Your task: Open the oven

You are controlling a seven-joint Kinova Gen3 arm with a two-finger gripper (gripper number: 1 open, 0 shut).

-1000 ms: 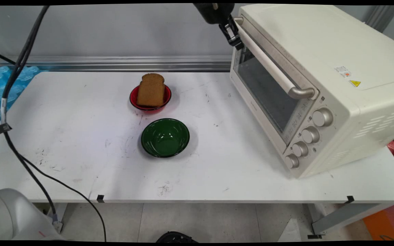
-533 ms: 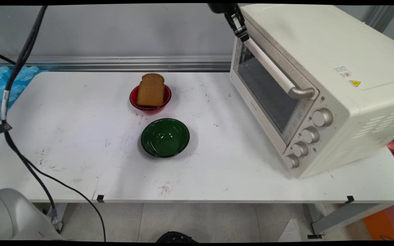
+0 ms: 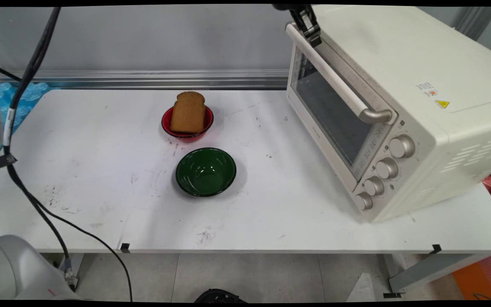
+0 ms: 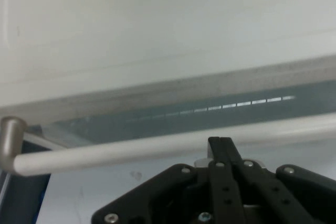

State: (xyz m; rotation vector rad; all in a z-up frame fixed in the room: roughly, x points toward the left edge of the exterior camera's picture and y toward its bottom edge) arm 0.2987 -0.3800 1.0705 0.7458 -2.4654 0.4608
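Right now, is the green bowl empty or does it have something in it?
Empty. The green bowl shows only its bare glossy inside; the bread sits in the red bowl behind it.

A black two-finger gripper [image 3: 310, 33] at the top centre of the frame is just above the far end of a cream toaster oven's [image 3: 399, 106] pale bar handle [image 3: 335, 76]. Centre-left on the white table [image 3: 100, 179], a brown bread slice [image 3: 188, 112] rests in a red bowl [image 3: 187, 133]; a green bowl [image 3: 206, 171] sits just below.

The toaster oven [image 3: 399, 106] stands at the table's [image 3: 100, 192] right; left of it, the bread slice [image 3: 188, 112] in a bowl [image 3: 186, 134] — an empty bowl [image 3: 206, 171] in front.
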